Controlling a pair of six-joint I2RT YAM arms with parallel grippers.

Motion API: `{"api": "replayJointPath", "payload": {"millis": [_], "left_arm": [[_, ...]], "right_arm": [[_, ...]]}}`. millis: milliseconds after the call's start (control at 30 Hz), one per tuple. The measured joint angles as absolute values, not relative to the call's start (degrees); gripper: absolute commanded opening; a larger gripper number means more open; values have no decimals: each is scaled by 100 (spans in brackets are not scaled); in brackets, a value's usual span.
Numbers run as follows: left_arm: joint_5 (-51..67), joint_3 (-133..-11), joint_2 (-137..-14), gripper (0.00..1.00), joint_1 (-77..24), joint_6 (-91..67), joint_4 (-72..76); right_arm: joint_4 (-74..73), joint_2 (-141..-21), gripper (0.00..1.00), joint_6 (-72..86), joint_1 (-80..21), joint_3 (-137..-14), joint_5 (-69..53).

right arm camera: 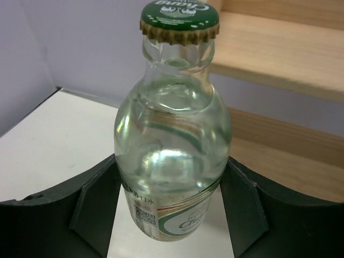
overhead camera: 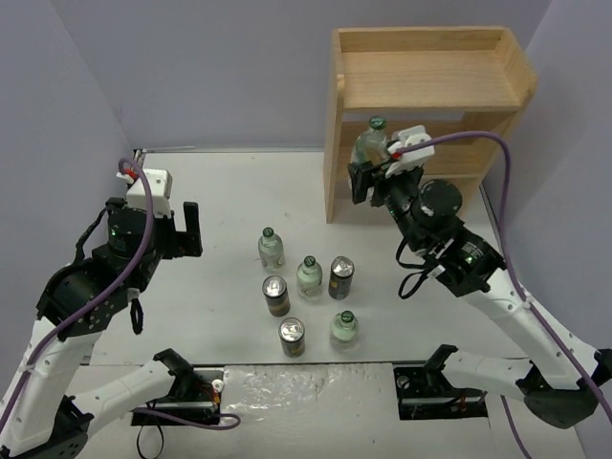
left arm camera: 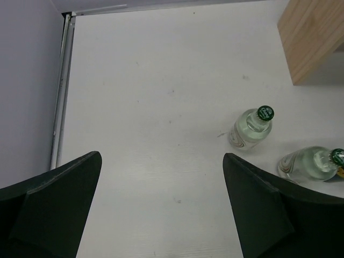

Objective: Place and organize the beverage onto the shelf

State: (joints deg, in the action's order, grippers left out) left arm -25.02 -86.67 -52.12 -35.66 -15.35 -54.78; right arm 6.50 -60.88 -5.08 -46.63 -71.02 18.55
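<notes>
My right end effector (right arm camera: 171, 215) clamps clear bottle (right arm camera: 172, 123) nr far-right table (overhead camera: 220, 191) corner; risk: cap (right arm camera: 180, 16) clips upper shelf (right arm camera: 279, 48) board, btl tips.

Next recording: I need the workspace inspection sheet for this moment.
Surface: white table, matte.
Job's things: wooden shelf, upper tier bare, lower tier partly hidden; held bottle upright at the shelf front; three bottles and three cans standing clustered mid-table.
Clutter: nothing seen.
Grippers: right gripper shut on the held bottle; left gripper open, empty, above the table.
Cables: purple cables, one looping off each arm.
Surroundings: pale lavender walls.
</notes>
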Motion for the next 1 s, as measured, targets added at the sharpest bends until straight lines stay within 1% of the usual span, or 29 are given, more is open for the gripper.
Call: {"api": "replayJointPath", "payload": {"millis": [133,300,433,567,800,867,1000], "left_arm": [[-2641,-7887,-4958,94,-3566,-1518,-5286],[-2635,-7382,-4976,94,-3566,-1511,-5087],[-2582,-6877,-4932,94,-3566,-1509,-4971],[-2377,-6514,-4783,94,-3546,-1509,-4984],[-2051,-6285,-4574,94,-3527,-1509,-4908],[-1992,-6239,-4550,94,-3518,-1511,-4875],[-1927,-6180,-4525,94,-3516,-1511,-4853]], "right_arm": [[143,-6224,0,-567,-3929,-8001,1946],[-196,-6952,0,-609,-2958,-9564,1852],[-362,-7791,0,-609,-2305,-10833,1216],[-460,-8606,0,-617,-1717,-11657,572],[-582,-10108,0,-762,-1212,-12582,-375],[-279,-10449,0,-716,-1116,-12761,-633],[-204,-10608,0,-576,-1009,-12892,-1059]]}}
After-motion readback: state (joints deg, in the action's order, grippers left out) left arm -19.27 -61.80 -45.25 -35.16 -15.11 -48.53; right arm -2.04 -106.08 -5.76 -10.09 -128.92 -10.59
